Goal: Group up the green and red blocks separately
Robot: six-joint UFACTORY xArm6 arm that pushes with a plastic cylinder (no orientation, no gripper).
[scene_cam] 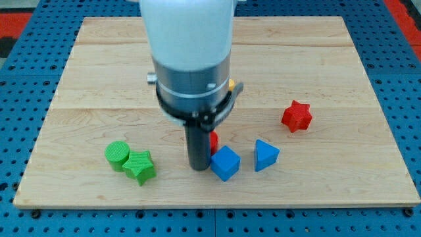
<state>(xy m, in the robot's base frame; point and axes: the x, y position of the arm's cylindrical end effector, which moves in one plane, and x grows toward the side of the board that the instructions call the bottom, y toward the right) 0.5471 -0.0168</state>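
A green cylinder (118, 155) and a green star block (140, 166) touch each other at the board's lower left. A red star block (297, 116) lies at the right. A second red block (214, 141) shows only as a sliver behind my rod; its shape cannot be made out. My tip (198, 167) rests on the board just left of a blue cube (225, 163) and right of the green star. The arm's white body hides the board's top middle.
A blue triangular block (266, 155) lies right of the blue cube. A small yellow piece (231, 84) peeks out at the arm's right side. The wooden board (342, 59) sits on a blue perforated surface (401, 79).
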